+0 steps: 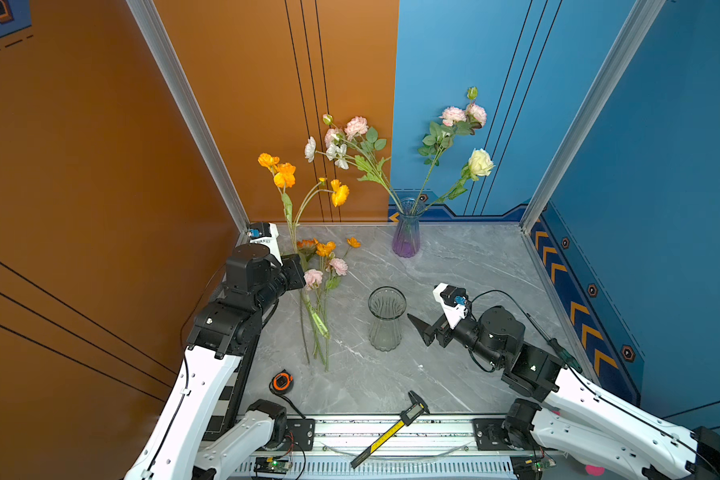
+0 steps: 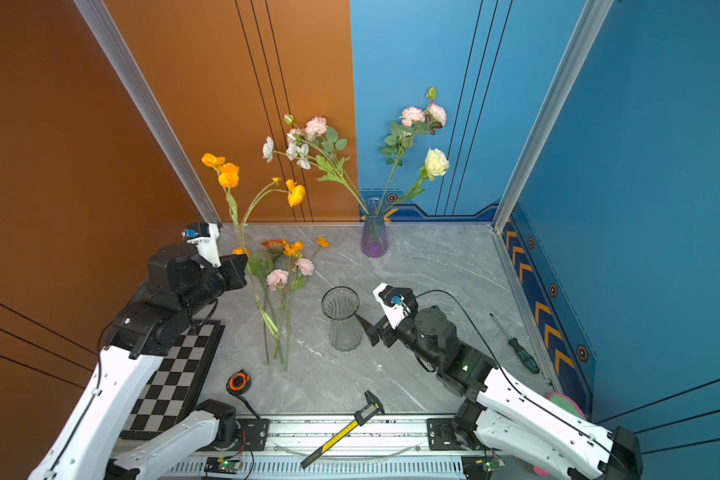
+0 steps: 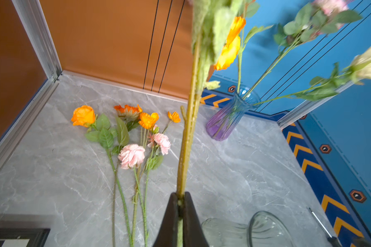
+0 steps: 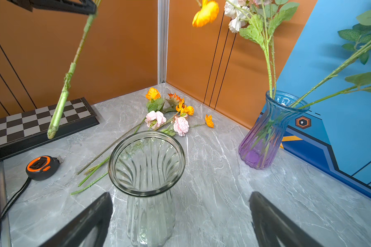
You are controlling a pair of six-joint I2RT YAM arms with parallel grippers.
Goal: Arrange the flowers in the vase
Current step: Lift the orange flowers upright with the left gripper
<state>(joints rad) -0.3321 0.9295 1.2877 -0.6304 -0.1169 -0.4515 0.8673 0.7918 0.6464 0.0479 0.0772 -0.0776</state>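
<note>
One each: clear ribbed glass vase [image 1: 386, 320], blue-to-purple glass vase [image 1: 407, 235], orange-and-black tape measure [image 1: 282, 381], yellow-and-black caliper [image 1: 391, 430], green-handled screwdriver [image 2: 523, 355], black-and-white chessboard [image 2: 171, 374], raised orange-flowered stem [image 1: 287, 203].

A grey marble-look worktop [image 1: 474, 282] sits boxed by walls: orange panels [image 1: 80, 145] from nine to twelve o'clock, blue panels [image 1: 661, 166] from twelve to three. Aluminium posts [image 1: 192, 120] mark the far corners; orange-chevron skirting [image 1: 582, 324] runs at three.

We see a grey marble table [image 1: 474, 291] bearing loose flowers [image 1: 337, 266], a clear vase [image 1: 386, 320], a purple vase [image 1: 407, 239], a tape measure [image 1: 282, 381], a screwdriver [image 2: 518, 347] and a chessboard [image 2: 175, 374].
</note>
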